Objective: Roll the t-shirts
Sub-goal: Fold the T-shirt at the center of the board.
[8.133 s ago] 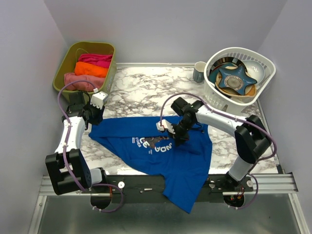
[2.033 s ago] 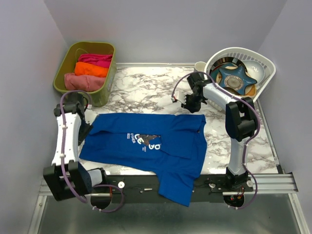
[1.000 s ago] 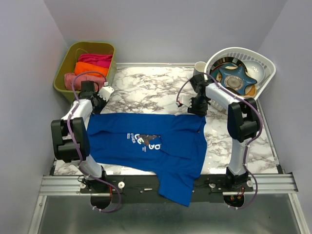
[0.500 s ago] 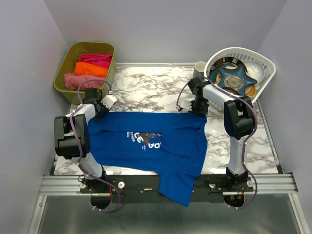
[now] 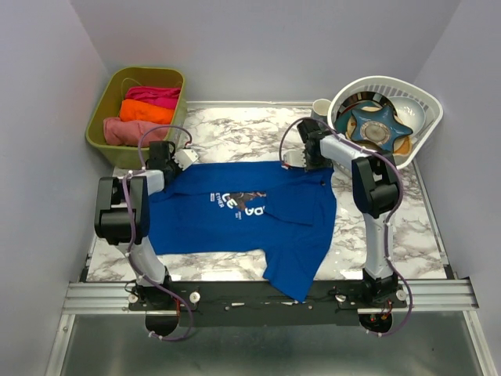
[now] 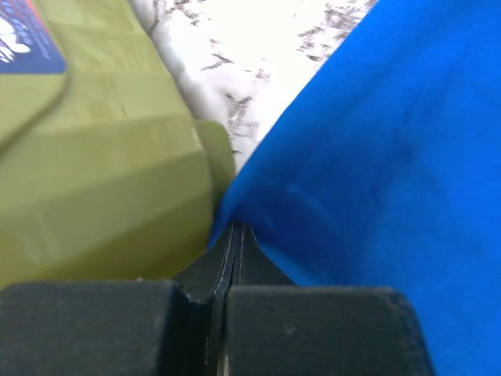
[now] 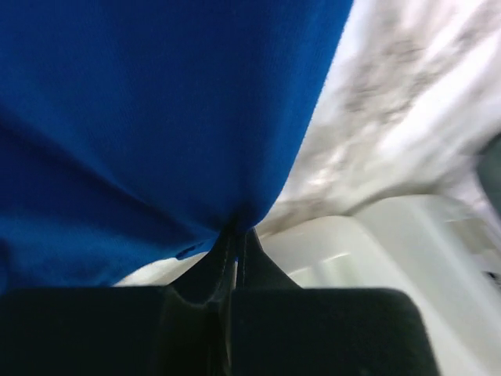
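Since the right pincer was brought together only within the last second, both upper corners of the t-shirt are now held.

Item: t-shirt. Royal-blue cloth, short-sleeved, with a dark chest graphic and white lettering. It is laid across the middle of the frame on the tabletop, its lower right tail hung over the near edge. Against half a second ago, it is found drawn toward the top of the frame, with less tail overhanging. The surface is soft, matte and shallowly creased; the outline is skewed at lower right.

Item: left pincer. Clamped on a blue corner at the left of the frame, just beside the bin, with a fold caught between fingers pressed flat together.

Item: right pincer. Clamped on the opposite corner, upper right of centre. The wrist view is blurred, so the part gripped is only presumed to be a sleeve edge.

Judgement: spreading is taken to be nearly complete; rolling is not yet begun.

Item: tabletop. White marble pattern, grey-veined, smooth.

Item: bin. Olive, ribbed walls, upper left; rolled cloths in pink, orange and magenta are kept inside.

Item: basket. White slotted plastic, rounded, upper right, with crockery and a blue star-shaped piece within. A mug is stood beside it.
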Controlling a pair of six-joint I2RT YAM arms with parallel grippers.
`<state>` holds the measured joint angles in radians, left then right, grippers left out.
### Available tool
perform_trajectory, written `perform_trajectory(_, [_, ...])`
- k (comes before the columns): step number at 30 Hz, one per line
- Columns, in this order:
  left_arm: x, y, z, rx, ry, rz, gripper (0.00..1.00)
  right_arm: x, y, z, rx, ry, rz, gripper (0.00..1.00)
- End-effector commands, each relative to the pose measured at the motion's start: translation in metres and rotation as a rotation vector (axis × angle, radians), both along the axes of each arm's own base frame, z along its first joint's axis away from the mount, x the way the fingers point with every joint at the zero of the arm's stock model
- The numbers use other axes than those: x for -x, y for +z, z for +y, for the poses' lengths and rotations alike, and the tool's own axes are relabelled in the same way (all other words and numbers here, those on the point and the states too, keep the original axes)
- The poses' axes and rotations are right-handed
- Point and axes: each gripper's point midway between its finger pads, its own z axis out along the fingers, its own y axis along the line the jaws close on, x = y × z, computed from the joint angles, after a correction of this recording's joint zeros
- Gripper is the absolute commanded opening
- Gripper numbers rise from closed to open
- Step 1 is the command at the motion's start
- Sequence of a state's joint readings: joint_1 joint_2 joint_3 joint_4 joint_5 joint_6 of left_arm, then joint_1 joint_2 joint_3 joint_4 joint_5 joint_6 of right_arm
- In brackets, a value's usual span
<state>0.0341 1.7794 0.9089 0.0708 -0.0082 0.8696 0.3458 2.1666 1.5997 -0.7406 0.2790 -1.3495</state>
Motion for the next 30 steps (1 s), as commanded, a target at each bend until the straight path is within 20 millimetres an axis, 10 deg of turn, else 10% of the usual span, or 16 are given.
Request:
perform_trajectory(1, [-0.014,0.012,0.010,-0.042,0.026,-0.045,0.00,-0.045,-0.013,-0.005,0.039,0.026,-0.102,0.11])
perform_trajectory(5, [-0.006,0.033,0.002,-0.015,-0.007,-0.072,0.04,-0.049,0.012,0.004,-0.049,-0.020,-0.156,0.40])
perform_trajectory(12, [0.024,0.107,-0.041,0.207,-0.068,-0.106,0.33,-0.006,0.088,0.043,-0.359,-0.040,-0.112,0.50])
perform_trajectory(16, [0.054,0.134,-0.061,0.310,-0.058,-0.093,0.52,0.057,0.107,0.065,-0.551,-0.010,0.031,0.52])
perform_trajectory(25, [0.111,0.122,-0.098,0.493,0.011,0.067,0.61,0.236,0.100,0.086,-0.769,0.281,0.220,0.67])
perform_trajectory(30, [0.128,0.123,-0.101,0.480,-0.036,0.079,0.62,0.277,0.080,0.089,-0.721,0.402,0.244,0.67])
